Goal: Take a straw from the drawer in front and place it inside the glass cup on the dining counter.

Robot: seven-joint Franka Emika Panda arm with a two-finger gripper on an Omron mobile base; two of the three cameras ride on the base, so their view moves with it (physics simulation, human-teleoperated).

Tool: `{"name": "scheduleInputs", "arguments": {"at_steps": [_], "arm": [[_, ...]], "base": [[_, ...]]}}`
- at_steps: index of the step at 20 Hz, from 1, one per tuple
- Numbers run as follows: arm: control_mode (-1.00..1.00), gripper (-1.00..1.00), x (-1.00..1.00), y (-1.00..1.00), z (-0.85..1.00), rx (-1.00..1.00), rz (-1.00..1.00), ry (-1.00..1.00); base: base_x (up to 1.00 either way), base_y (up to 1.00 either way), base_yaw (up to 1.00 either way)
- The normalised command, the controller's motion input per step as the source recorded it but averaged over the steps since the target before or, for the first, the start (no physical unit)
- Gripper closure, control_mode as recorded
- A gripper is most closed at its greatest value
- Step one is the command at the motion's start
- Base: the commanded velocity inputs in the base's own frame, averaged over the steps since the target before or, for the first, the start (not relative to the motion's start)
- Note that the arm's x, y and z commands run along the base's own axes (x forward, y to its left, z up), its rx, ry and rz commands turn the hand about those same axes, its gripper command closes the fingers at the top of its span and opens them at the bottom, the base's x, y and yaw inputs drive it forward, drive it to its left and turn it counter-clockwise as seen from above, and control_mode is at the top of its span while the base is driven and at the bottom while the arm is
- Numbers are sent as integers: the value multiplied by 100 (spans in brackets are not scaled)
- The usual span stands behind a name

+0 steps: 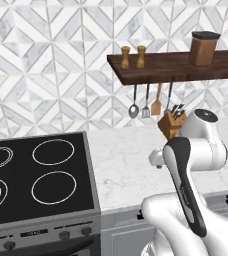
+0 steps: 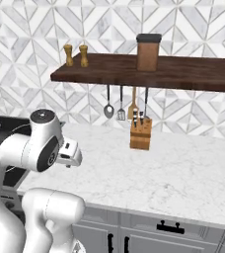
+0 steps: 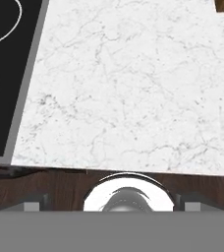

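Clearly, the claw (image 3: 111, 206) is hanging wide open over the marble table (image 3: 133, 88), its tips standing far apart and gripping nothing. The drawer (image 2: 149, 225) is sitting shut under the table edge at about 5 o'clock in the right base view, its black bar handle (image 2: 169, 227) facing outward. The straw is presumably lying inside it, which I am only judging. The trouble is likely waiting in the descent: the arm is having to drop past the table's lip, and a steep path is risking a knock against that edge. The handle is looking small, so the tips may be slipping off it. The stove (image 3: 6, 74) at 9 o'clock in the hand view is also sitting close, so drifting that way is risking a grab at the oven front instead.
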Motion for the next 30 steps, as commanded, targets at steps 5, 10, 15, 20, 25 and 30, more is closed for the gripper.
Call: {"name": "scheduleInputs", "arguments": {"at_steps": [5,10,15,20,25,30], "arm": [[100,-100,0,0,0,0,0,0],[100,-100,0,0,0,0,0,0],[100,-100,0,0,0,0,0,0],[100,-100,0,0,0,0,0,0],[100,-100,0,0,0,0,0,0],[100,-100,0,0,0,0,0,0]], "base": [[-45,-48,0],[-34,-59,0],[-28,-45,14],[-40,-45,22],[-55,-64,26],[-44,-39,28]]}}
